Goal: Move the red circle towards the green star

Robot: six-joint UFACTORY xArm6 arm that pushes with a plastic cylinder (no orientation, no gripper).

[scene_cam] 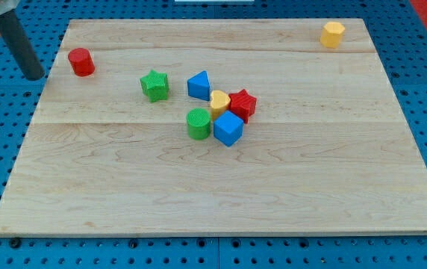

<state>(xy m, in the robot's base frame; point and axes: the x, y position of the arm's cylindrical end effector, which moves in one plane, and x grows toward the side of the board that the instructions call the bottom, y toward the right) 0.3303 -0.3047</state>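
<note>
Camera view puts our tool, the dark rod, at the far upper left, with my tip [36,77] resting just off the left edge of the counter [213,187]. Our tool is a plain rod with nothing to spread, press together or pinch, so it holds nothing; it can only push.

Just to the right of my tip, near but not touching, stands the red circle [81,62], a short upright cylinder close to the counter's upper left corner. Further right of the tip and a little toward the view's bottom sits the green star [154,85], apart from the red circle with bare wood between them. We judge that this is what the coming move turns on: tip, red circle and green star lie almost in one line running rightward and slightly downward, with the tip already on the far side of the circle from the star. A push from the tip's present side should send the circle the right way.

Beyond the star, still further from the tip, a cluster gathers: a blue block [198,85], a yellow heart [219,101], a red star [242,104], a green cylinder [198,123] and a blue cube [228,128]. Farthest away, at the upper right corner, stands a yellow block [333,33].

We see no containers on the counter.
</note>
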